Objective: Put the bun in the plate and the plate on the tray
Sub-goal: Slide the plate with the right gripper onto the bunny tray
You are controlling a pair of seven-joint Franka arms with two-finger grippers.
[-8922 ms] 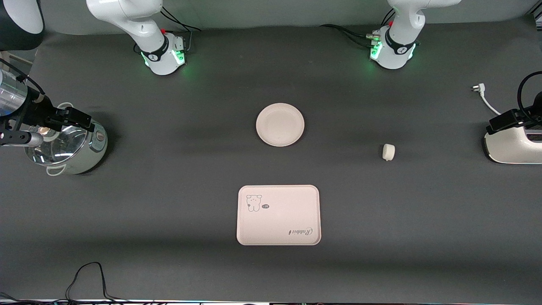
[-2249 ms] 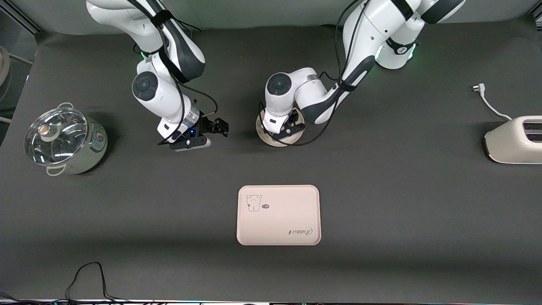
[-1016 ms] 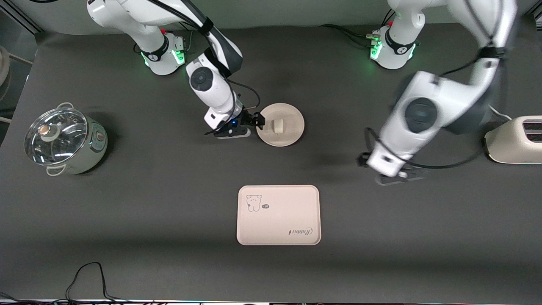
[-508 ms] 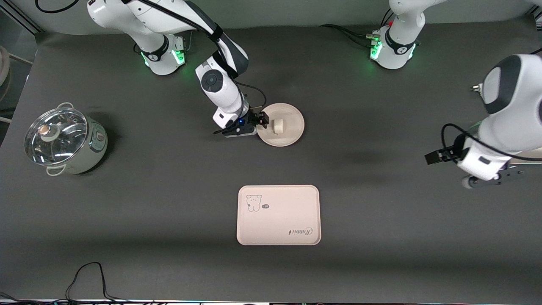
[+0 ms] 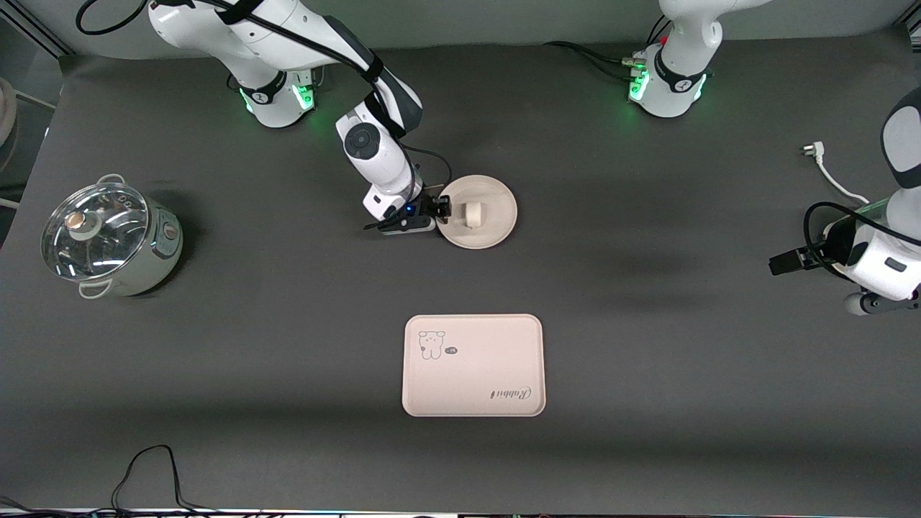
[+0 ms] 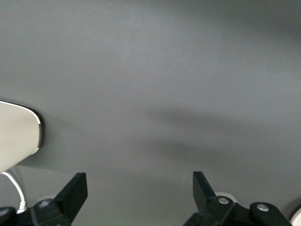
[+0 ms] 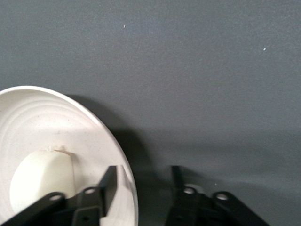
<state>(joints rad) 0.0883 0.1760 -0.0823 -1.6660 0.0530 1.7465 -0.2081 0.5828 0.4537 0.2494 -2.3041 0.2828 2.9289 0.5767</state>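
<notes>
left arm (image 5: 896,216) cut off at the front view's 3 o'clock edge, toaster (image 6: 16,136) cropped at left wrist view's 9 o'clock edge, plate (image 7: 28,117) clipped at right wrist view's 7 o'clock corner

Bun (image 5: 473,213) sits in plate (image 5: 496,223) mid-counter (image 5: 288,345), tray (image 5: 473,365) nearer the front camera, pot (image 5: 108,237) at right arm's end, toaster (image 6: 16,136) at left arm's end.

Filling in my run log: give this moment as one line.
bun: in plate | right gripper: open, straddling plate rim | left gripper: open, over bare table by toaster | tray: empty
</notes>
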